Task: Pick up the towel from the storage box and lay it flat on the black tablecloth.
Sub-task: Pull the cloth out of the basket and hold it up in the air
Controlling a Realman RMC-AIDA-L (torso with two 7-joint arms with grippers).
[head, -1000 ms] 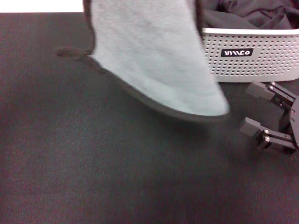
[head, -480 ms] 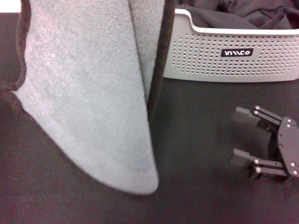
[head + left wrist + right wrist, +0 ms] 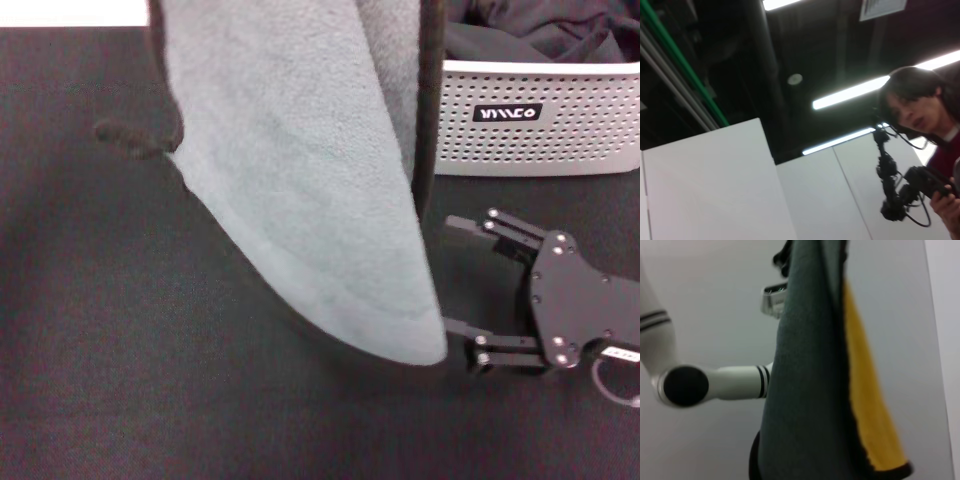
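The right tool (image 3: 458,290), jaws spread wide and empty, sits beside the hanging grey-teal fleece towel (image 3: 300,190). The left tool holds the top of the towel. Judged risk: the folded cloth could drop bunched onto the matte black tablecloth (image 3: 150,400) if that corner is missed

The right gripper (image 3: 462,290) lies low over the right side of the black tablecloth (image 3: 150,400), jaws spread wide and pointing left. The left arm (image 3: 725,382), white with black bands, reaches up high.
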